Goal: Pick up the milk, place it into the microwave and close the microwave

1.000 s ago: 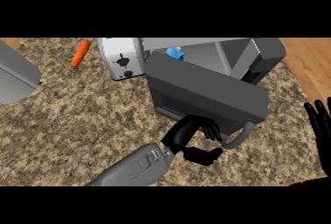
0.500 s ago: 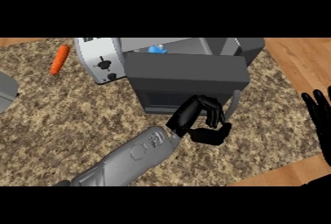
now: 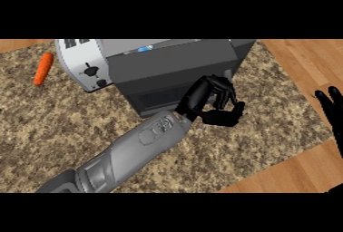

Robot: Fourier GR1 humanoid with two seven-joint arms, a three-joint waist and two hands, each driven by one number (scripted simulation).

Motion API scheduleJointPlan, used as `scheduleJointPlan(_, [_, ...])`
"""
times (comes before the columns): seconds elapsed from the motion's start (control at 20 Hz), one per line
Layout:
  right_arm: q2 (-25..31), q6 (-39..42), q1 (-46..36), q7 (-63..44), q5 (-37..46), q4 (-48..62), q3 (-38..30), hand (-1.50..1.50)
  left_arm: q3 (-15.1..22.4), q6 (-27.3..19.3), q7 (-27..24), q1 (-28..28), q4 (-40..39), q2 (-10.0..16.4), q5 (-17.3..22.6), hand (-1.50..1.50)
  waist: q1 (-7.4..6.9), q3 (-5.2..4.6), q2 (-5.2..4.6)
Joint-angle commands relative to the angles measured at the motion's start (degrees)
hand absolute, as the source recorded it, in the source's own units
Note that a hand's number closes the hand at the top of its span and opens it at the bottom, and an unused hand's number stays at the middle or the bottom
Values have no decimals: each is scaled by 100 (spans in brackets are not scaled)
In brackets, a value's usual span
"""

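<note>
Speckled stone counter (image 3: 47, 122) underneath. Only a blue sliver of milk (image 3: 143, 47) visible, inside microwave (image 3: 242, 47), above door (image 3: 181, 68). Swung almost shut compared with one second ago; probably needs one last push. Left hand (image 3: 216, 103) curled, empty, against door front. Right hand (image 3: 332, 113) open at right edge.

an orange carrot (image 3: 43, 69) lies on the speckled brown stone worktop (image 3: 60, 127) at the far left, slightly tilted, its length running away from the near edge. just to its right, not touching it, stands a silver toaster (image 3: 77, 59) with 2 black knobs on its side face and dark slots on top. wood planking (image 3: 301, 59) borders the worktop on the right and at the near right corner.
</note>
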State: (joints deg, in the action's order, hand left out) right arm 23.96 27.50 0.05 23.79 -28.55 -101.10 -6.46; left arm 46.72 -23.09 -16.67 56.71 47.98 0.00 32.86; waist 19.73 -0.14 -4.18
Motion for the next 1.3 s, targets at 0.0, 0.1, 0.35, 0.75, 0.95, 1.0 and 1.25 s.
scheduleJointPlan(0.0, [116, 93, -142, -149, -133, -53, 27, -150, -106, -86, -68, 378, -267, 0, 195, 150, 143, 9, -76])
scheduleJointPlan(0.1, [160, 98, -201, -209, -192, -108, 18, -150, -152, -112, -67, 537, -381, 0, 270, 150, 220, 9, -84])
scheduleJointPlan(0.35, [297, 155, -308, -327, -364, -174, -50, -150, -260, -196, -124, 802, -653, 4, 448, 150, 391, 13, -118])
scheduleJointPlan(0.75, [547, 172, -475, -517, -556, -172, -222, -150, -216, -482, -219, 816, -697, 8, 629, 150, 551, 19, -153])
scheduleJointPlan(0.95, [662, 155, -569, -602, -620, -105, -315, -150, -149, -584, -232, 854, -642, 10, 676, 150, 571, 27, -164])
scheduleJointPlan(1.0, [703, 161, -599, -624, -647, -68, -351, -150, -133, -613, -282, 822, -635, 11, 682, 150, 566, 27, -186])
scheduleJointPlan(1.25, [895, 211, -716, -720, -671, -45, -430, -150, -133, -770, -298, 851, -605, 12, 766, 150, 599, 30, -194])
